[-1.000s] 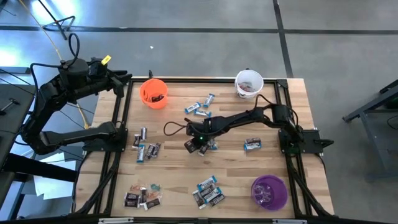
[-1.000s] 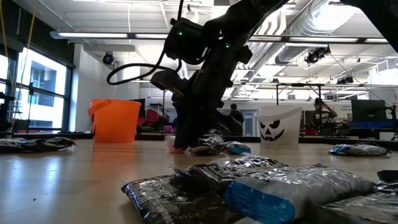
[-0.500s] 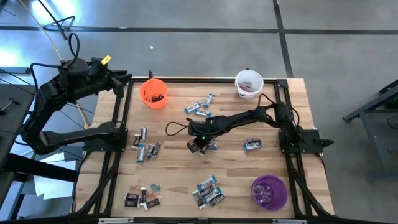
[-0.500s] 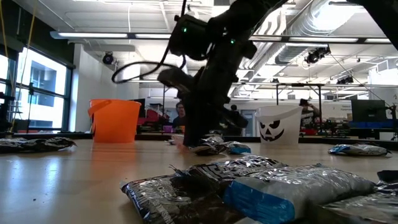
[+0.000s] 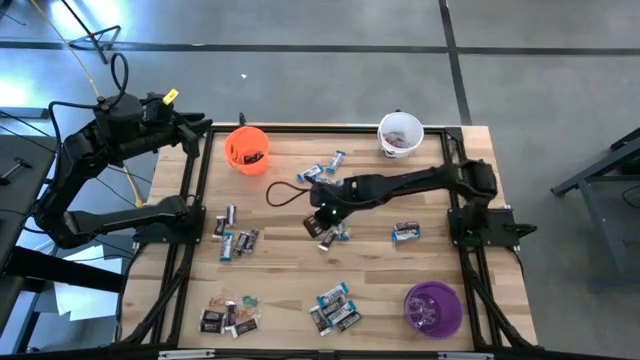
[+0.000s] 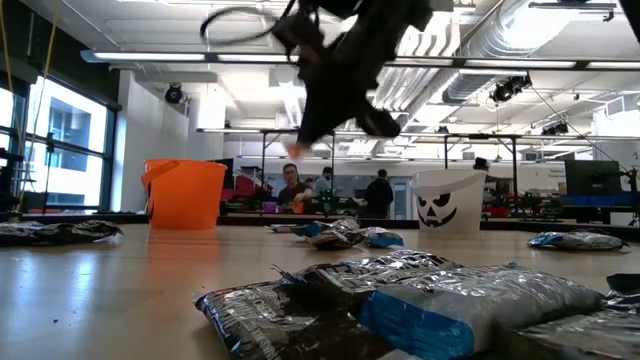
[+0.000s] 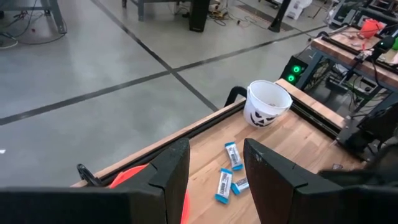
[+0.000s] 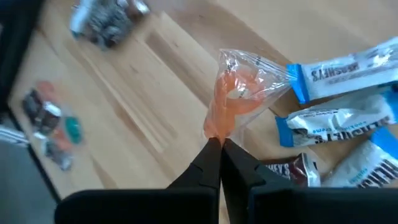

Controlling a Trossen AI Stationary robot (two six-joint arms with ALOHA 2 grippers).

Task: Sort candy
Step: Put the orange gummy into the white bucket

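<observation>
The right gripper (image 8: 219, 144) is clamped on one end of an orange candy (image 8: 235, 102) in clear wrap, lifted above mid-table. The piece runs lengthwise straight out from the fingertips, over blue-and-white bars (image 8: 339, 118) lying on the wood. The white cup looks the likely target, at the table's right rear. The left gripper (image 7: 216, 174) waits part open, empty, beyond the table's left rear corner.

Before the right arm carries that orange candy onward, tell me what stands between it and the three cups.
Nothing visible does. The right gripper, jaws shut on the orange candy in clear wrapper, hangs lifted above the wooden table; only flat wrapped candies lie below. Orange cup, white cup and purple cup all stand unobstructed.
</observation>
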